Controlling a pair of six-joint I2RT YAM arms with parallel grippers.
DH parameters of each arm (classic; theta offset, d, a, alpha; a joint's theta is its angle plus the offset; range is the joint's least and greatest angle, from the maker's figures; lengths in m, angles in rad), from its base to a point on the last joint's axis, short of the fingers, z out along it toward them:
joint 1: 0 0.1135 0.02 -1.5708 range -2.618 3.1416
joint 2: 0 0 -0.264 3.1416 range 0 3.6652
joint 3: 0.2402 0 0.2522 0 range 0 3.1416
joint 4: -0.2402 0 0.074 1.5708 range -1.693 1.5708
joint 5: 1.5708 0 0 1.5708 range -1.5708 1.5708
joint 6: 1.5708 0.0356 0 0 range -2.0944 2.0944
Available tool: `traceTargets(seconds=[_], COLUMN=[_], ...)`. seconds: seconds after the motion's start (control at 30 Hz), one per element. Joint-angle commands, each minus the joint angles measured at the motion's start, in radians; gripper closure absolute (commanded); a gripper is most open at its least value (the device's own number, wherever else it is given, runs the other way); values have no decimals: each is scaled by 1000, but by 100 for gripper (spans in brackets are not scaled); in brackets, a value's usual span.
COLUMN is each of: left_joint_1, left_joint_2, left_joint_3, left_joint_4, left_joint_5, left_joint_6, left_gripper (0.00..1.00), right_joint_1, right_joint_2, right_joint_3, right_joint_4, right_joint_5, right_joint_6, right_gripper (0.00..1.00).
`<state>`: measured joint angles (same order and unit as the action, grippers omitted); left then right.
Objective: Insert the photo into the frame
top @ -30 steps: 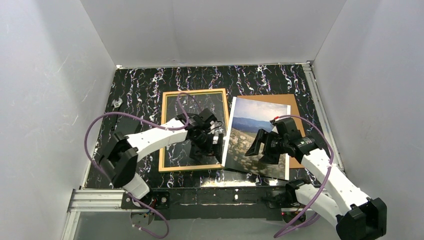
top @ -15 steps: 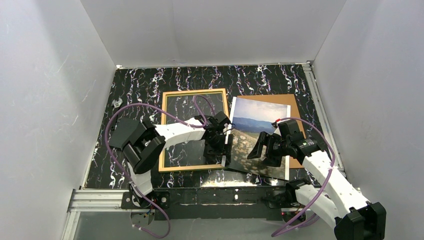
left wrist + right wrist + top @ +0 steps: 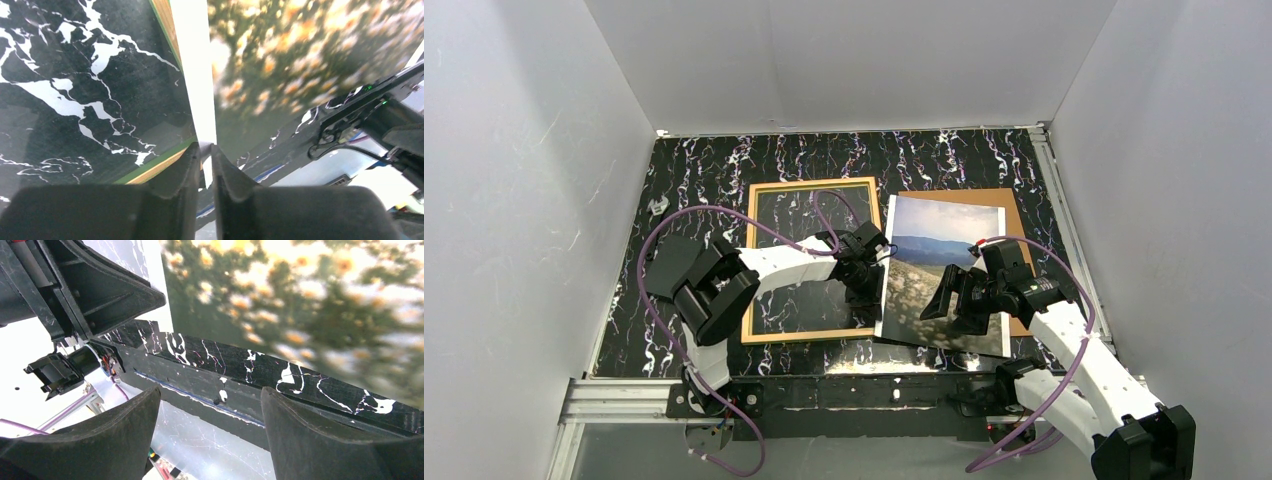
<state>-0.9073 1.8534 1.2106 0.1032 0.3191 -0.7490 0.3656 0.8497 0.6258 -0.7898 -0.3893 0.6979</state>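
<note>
Left gripper (image 3: 206, 150) has just pinched the photo (image 3: 944, 275); right gripper (image 3: 959, 300) open, idle

A second ago the left jaws stood wide beside the print; now they are closed on its white left margin, near corner, right at the right rail of the frame (image 3: 814, 184). Photo lies picture-up, mostly over the brown backing board (image 3: 1014, 215), right of the frame. Right gripper hovers over the print's near half, holding nothing. Reckon the grasp is made; carrying the print left into the empty frame on the desk (image 3: 714, 170) comes next
</note>
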Motion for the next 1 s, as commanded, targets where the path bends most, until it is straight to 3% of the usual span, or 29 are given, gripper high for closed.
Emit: traceTargets(seconds=[0.0, 0.2, 0.6, 0.97], left_joint_1=[-4, -4, 27, 39], left_joint_2=[-62, -155, -488, -705], left_joint_3=[-5, -4, 80, 376], left_joint_4=[-139, -228, -563, -976], left_joint_5=[-4, -48, -246, -489], left_joint_6=[46, 96, 226, 373], left_gripper=[93, 100, 100, 100], right_joint_1=[-7, -7, -7, 14], right_joint_2=[-17, -17, -56, -92], right_joint_3=[48, 54, 127, 211], right_joint_4=[-21, -20, -25, -4], right_joint_5=[-17, -37, -114, -191], right_joint_6=[-19, -16, 14, 99], right_gripper=[18, 18, 11, 9])
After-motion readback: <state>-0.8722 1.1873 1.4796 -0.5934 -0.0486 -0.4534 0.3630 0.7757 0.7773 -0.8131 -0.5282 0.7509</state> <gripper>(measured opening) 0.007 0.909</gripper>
